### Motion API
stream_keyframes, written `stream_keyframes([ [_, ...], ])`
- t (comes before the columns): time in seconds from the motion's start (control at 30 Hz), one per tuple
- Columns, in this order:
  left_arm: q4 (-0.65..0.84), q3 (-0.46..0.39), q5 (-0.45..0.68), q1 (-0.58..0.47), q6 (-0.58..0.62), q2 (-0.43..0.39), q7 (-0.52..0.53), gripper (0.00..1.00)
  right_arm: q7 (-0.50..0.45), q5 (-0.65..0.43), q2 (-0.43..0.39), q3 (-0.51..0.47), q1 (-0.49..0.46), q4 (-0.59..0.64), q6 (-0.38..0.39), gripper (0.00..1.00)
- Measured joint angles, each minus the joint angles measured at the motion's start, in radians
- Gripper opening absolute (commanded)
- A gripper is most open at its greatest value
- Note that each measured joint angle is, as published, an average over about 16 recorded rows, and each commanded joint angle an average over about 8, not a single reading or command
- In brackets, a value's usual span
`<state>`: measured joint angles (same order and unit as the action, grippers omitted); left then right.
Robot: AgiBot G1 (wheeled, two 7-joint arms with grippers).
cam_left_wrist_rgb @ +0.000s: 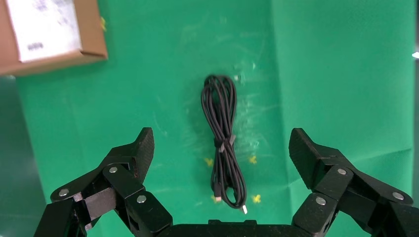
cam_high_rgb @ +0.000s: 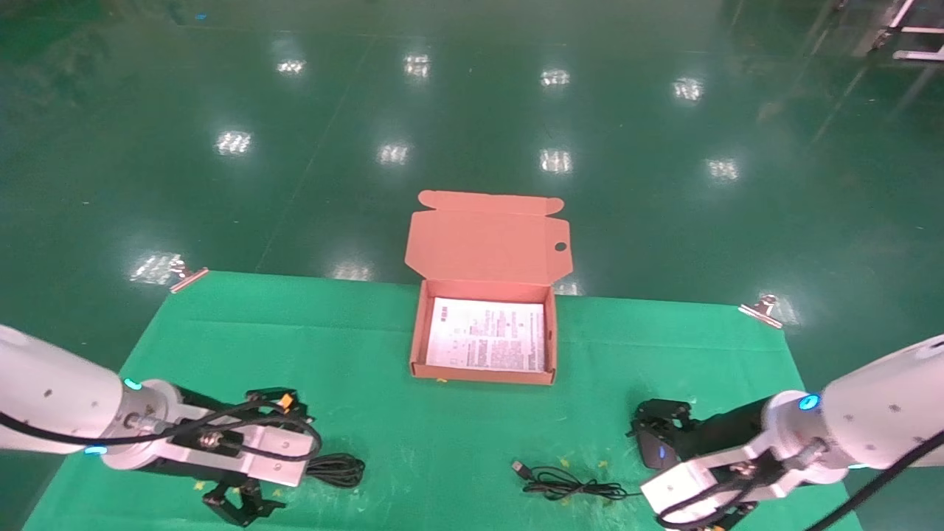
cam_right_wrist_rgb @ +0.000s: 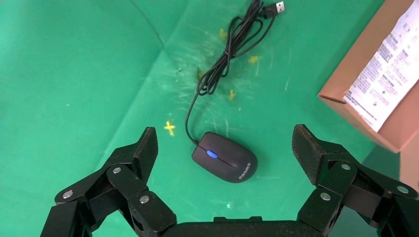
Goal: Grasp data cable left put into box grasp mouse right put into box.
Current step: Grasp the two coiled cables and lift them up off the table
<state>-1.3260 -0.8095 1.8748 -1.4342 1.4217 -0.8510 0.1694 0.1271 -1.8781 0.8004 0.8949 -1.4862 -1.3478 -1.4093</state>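
Left tool (cam_left_wrist_rgb: 221,148) wide above data cable (cam_left_wrist_rgb: 223,138); right tool (cam_right_wrist_rgb: 225,150) wide, seemingly above mouse (cam_right_wrist_rgb: 225,157).

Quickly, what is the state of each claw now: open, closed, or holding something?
Left claw: open, holding nothing, above the data cable.
Right claw: open, holding nothing, above the mouse.

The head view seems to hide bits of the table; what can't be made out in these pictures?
- Looped black data cable: head view, partly hidden behind the open left tool.
- Small black oval mouse: head view, largely covered by the open right tool.
- White printed sheet in the salmon-orange cardboard box: print too small to read.
- Mouse lettering: right wrist view, too small.
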Motion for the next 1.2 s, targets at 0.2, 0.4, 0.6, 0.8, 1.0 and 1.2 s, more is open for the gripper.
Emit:
stream_keyframes([
  [0.2, 0.031, -0.028, 0.08, 0.025, -0.039, -0.028, 0.03, 1.0, -0.042, -0.045, 0.015, 0.01, 0.044, 0.006, 0.057, 1.0],
  [0.4, 0.102, -0.04, 0.125, 0.046, -0.079, -0.06, 0.061, 1.0, -0.086, -0.06, 0.027, 0.01, 0.096, 0.025, 0.117, 1.0],
  [0.6, 0.225, -0.04, 0.136, 0.054, -0.121, -0.102, 0.071, 1.0, -0.113, -0.052, 0.052, 0.004, 0.139, 0.08, 0.173, 1.0],
  [0.8, 0.385, -0.033, 0.129, 0.053, -0.174, -0.152, 0.052, 1.0, -0.109, -0.038, 0.094, -0.001, 0.167, 0.171, 0.23, 1.0],
  [1.0, 0.537, -0.025, 0.117, 0.04, -0.226, -0.196, 0.002, 1.0, -0.073, -0.039, 0.144, 0.0, 0.18, 0.268, 0.289, 1.0],
  [1.2, 0.648, -0.013, 0.099, 0.027, -0.264, -0.222, -0.052, 0.7, -0.032, -0.057, 0.184, 0.005, 0.191, 0.341, 0.35, 0.79],
])
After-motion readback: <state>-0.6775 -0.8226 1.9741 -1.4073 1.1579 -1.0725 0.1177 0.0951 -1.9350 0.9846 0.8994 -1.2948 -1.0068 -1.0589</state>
